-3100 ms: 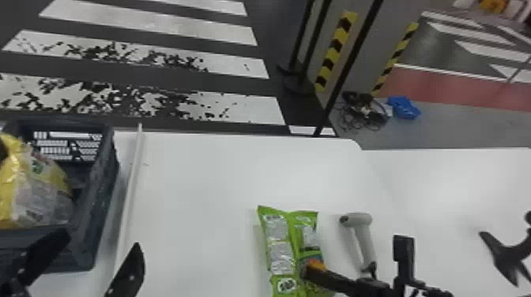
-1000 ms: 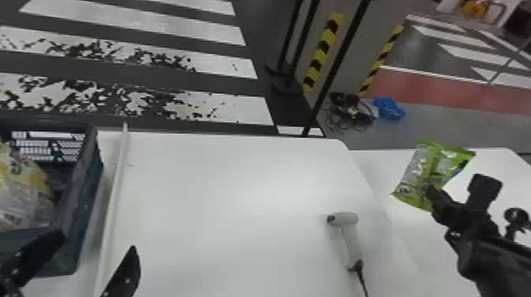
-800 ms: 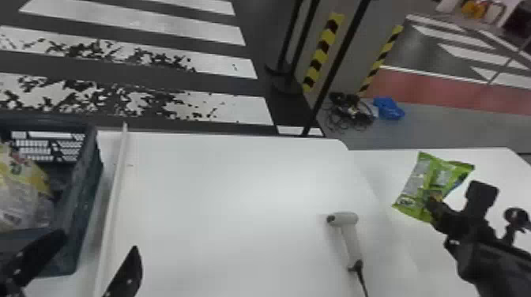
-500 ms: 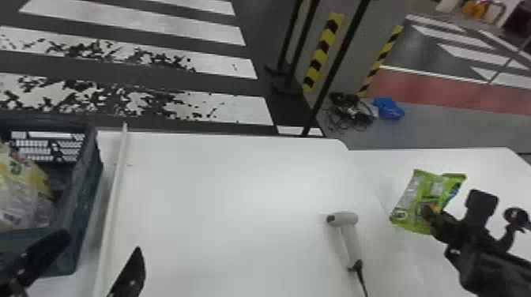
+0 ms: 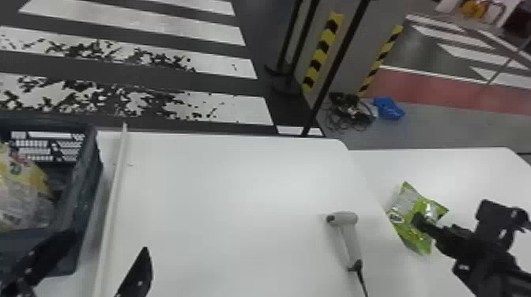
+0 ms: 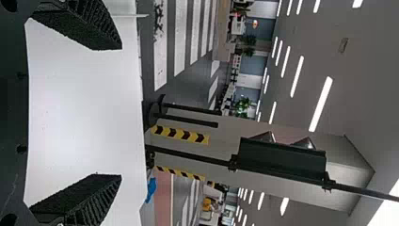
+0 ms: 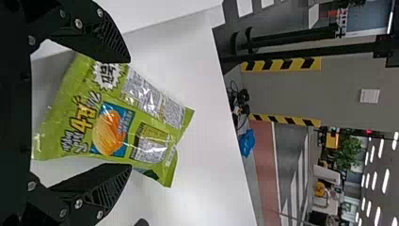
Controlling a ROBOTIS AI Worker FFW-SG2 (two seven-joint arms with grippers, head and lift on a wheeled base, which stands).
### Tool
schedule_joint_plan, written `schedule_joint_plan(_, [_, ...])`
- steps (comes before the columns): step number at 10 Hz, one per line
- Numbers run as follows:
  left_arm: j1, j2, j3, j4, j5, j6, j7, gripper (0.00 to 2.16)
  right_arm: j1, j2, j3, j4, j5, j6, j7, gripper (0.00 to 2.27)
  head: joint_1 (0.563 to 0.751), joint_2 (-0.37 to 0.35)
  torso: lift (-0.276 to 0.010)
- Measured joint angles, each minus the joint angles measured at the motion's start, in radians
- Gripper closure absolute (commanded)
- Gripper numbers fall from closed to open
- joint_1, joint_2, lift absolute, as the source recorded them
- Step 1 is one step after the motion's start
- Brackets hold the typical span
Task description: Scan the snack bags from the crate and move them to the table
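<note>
A green snack bag (image 5: 415, 217) lies on the right-hand table, beneath my right gripper (image 5: 426, 226). In the right wrist view, the same bag (image 7: 110, 129) shows between the widely parted fingers of my right gripper (image 7: 130, 113), which is open. The grey scanner (image 5: 349, 239) rests on the main table, left of the bag. At the far left, the dark crate (image 5: 89, 177) holds yellow and clear snack bags (image 5: 23, 193). My left gripper (image 5: 110, 244) stands open beside the crate's near right corner. The left wrist view shows that gripper (image 6: 121, 112) with nothing between its fingers.
A white strip (image 5: 112, 197) runs along the main table (image 5: 221, 189) beside the crate. The scanner's cable trails toward the near edge. The second white table (image 5: 442, 170) adjoins on the right. Black posts stand beyond the far edge.
Since the oldest frame, my right arm has carried the green bag from beside the scanner to the right-hand table. Lately both have come lower and the bag has turned. The left arm has stayed nearly still.
</note>
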Motion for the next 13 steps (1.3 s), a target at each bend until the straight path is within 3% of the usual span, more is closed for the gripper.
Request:
schedule_joint_plan(2, [-0.003, -0.001, -0.001, -0.002, 0.000, 0.000, 0.002, 0.01, 0.159, 0.099, -0.058, -0.285, -0.069, 0.103, 0.068, 0.08, 0.695, -0.350, -0.095])
schedule_joint_plan(5, [-0.005, -0.003, -0.004, -0.004, 0.000, 0.000, 0.004, 0.01, 0.266, 0.211, -0.049, -0.478, -0.112, 0.029, 0.111, 0.05, 0.695, -0.350, -0.095])
schedule_joint_plan(9, [-0.007, -0.003, -0.004, 0.001, -0.008, 0.000, 0.014, 0.01, 0.327, 0.292, 0.089, -0.549, -0.091, -0.204, 0.117, 0.04, 0.695, -0.350, -0.095])
schedule_joint_plan(13, [-0.021, -0.002, -0.004, 0.019, -0.022, 0.000, 0.041, 0.01, 0.397, 0.358, 0.308, -0.562, 0.086, -0.587, 0.030, 0.04, 0.695, -0.350, -0.095])
